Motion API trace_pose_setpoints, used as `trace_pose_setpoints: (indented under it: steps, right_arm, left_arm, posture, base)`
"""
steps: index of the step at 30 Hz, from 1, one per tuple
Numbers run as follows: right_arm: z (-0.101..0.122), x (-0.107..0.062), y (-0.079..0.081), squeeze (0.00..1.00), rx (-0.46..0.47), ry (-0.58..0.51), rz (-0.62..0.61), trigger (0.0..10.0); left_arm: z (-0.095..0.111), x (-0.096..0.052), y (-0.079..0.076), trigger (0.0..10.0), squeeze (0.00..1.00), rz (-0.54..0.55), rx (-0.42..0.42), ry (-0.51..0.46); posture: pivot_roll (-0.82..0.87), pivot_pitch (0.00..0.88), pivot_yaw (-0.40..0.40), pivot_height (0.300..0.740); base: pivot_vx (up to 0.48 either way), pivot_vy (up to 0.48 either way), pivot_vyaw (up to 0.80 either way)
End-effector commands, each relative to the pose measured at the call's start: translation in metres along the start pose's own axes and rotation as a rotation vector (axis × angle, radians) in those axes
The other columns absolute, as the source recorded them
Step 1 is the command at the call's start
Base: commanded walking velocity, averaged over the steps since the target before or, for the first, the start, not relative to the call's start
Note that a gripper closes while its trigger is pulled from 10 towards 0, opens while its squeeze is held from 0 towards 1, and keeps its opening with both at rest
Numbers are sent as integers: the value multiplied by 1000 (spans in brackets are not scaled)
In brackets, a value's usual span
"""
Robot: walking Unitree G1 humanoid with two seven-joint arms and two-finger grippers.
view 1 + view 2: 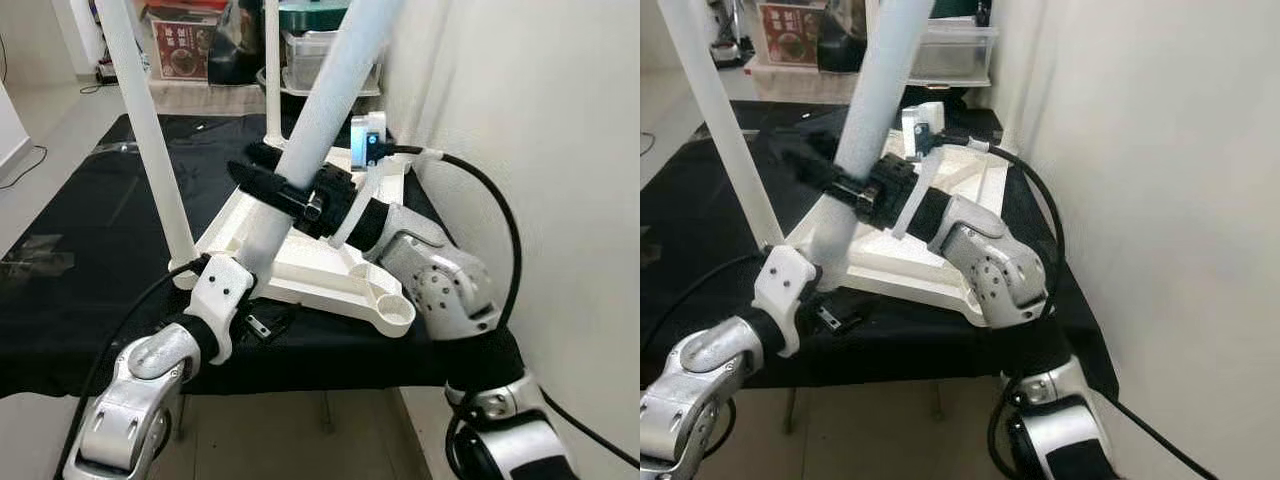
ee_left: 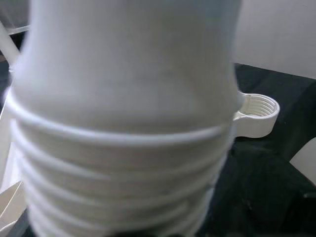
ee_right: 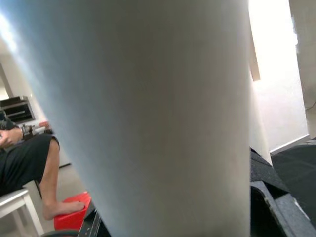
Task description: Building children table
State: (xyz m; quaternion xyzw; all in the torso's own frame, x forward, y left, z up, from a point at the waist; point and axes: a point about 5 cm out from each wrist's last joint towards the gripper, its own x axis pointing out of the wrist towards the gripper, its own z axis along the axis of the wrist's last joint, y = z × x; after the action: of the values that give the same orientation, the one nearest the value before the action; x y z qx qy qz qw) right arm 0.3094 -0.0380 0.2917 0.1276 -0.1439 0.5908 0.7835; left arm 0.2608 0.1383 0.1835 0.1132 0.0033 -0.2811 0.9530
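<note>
— White plastic, that table leg (image 1: 335, 95): looks hollow, light and stiff, but smooth enough to slip. Where to hold it?

— Mid-shaft, above the threaded end (image 2: 123, 177), where the right gripper (image 1: 290, 190) already has it; black fingers wrapped tight around the tube.

— And the left gripper (image 1: 262, 325)?

— Low by the leg's foot; whether its fingers are parted, I cannot tell.

— The tabletop (image 1: 310, 275)?

— Upside down on the black cloth (image 1: 90, 240), one threaded socket (image 2: 257, 106) free near the corner
</note>
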Motion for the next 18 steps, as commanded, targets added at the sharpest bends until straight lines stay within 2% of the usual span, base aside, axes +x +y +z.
trace_pose_setpoints:
  steps: [1,6,8,10,11,18]
  right_arm:
    - [-1,-1,4,0,-6,17,28,0]
    - [-3,-4,4,0,-12,40,37,0]
    - [-6,-4,4,0,-14,49,21,0]
    - [-6,-4,4,0,-14,49,21,0]
    - [-7,-4,4,0,-12,57,17,0]
    - [-8,-4,7,0,-3,67,40,0]
  left_arm:
    - [1,1,2,10000,0,-10,3,-1]
    - [1,2,1,10000,0,-16,-5,-4]
    - [8,5,-8,10000,0,-82,-11,-34]
    - [8,5,-8,10000,0,-82,-11,-34]
    - [11,7,-12,10000,0,-116,-6,-48]
    - [10,11,-9,10000,0,-115,12,-43]
  posture:
    - [38,0,-69,740]
    - [33,0,-71,740]
    - [33,0,-74,740]
    - [33,0,-74,740]
    - [33,0,-74,740]
    - [30,0,-73,740]
  base:
    - [0,0,0]
    - [0,0,0]
    - [0,0,0]
    - [0,0,0]
    - [0,0,0]
    - [0,0,0]
